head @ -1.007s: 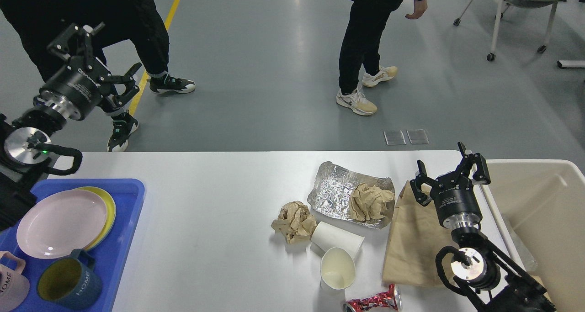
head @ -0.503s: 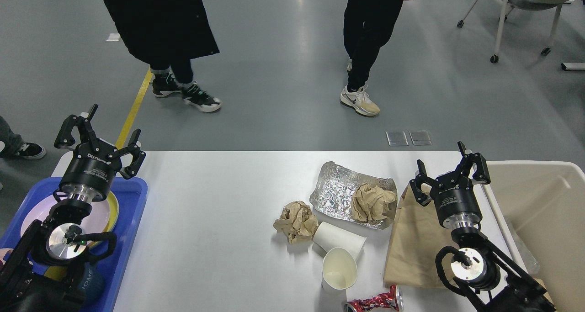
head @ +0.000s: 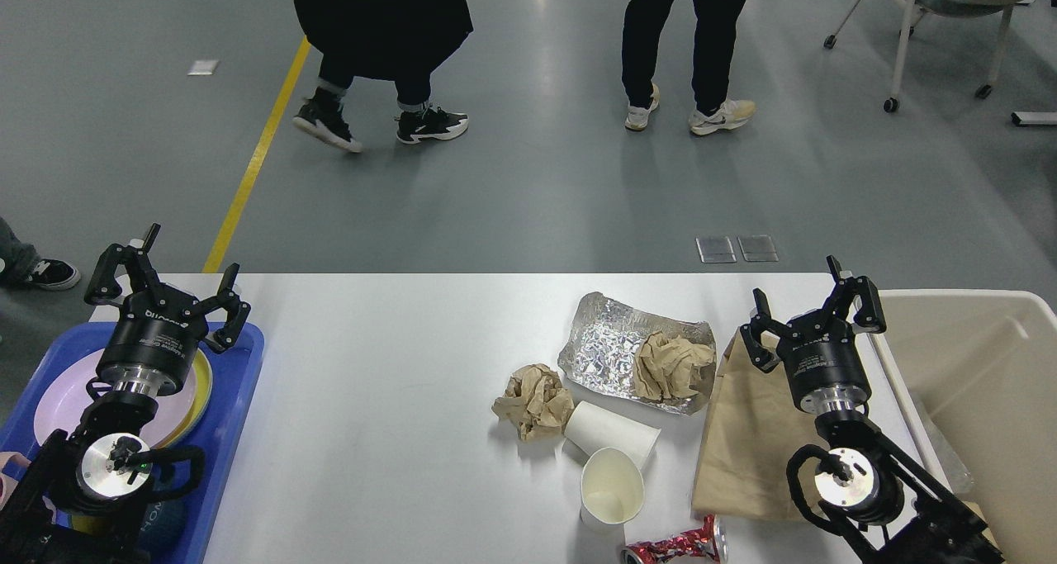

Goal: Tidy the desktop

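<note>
The white desktop (head: 388, 432) spans the view. On its right half lie a crumpled brown paper ball (head: 533, 400), a foil sheet (head: 603, 349) with another brown paper wad (head: 673, 367) on it, two white paper cups (head: 611, 432) (head: 611, 490), a flat brown paper bag (head: 743, 440) and a crushed red can (head: 673, 543). My left gripper (head: 161, 279) stands open and empty above the blue tray's far edge. My right gripper (head: 813, 304) is open and empty over the paper bag's far end.
A blue tray (head: 235, 432) at the left holds pink and yellow plates (head: 66, 395) and mugs, mostly hidden by my left arm. A cream bin (head: 983, 399) stands at the right edge. Two people walk on the floor beyond the table; a chair (head: 933, 19) is far right.
My left arm has swung down from high at the far left and now hangs over the blue tray, covering the plates. The right arm has not moved. The people moved about.
</note>
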`<move>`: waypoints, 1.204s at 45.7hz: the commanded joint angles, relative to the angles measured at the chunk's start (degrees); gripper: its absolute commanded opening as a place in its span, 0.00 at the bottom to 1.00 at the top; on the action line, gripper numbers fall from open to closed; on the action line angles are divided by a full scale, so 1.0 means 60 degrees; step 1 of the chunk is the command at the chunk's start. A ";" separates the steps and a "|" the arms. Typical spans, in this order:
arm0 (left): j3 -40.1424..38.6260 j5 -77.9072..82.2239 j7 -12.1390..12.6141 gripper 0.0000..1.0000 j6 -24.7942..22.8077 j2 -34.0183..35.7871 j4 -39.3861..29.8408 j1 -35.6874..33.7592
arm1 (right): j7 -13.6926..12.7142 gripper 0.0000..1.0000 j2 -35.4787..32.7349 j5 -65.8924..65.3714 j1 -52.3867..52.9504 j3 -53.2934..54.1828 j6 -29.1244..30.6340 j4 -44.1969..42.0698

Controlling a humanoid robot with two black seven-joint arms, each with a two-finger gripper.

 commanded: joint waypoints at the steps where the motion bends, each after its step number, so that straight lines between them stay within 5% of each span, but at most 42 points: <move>1: -0.0004 -0.0008 0.0001 0.97 -0.0047 -0.0030 0.0012 0.0000 | 0.0000 1.00 0.0000 0.0000 0.0000 -0.0002 0.0000 -0.0001; 30: 0.0010 -0.0960 -0.0014 0.97 0.0025 -0.0411 0.0085 -0.0235 | 0.0000 1.00 0.0000 0.0000 0.0000 0.0013 0.0000 -0.0016; 55: 0.0538 -0.0828 -0.0350 0.97 -0.0545 -0.0382 0.1609 -0.0557 | 0.0000 1.00 0.0000 0.0000 0.0000 -0.0002 0.0000 -0.0001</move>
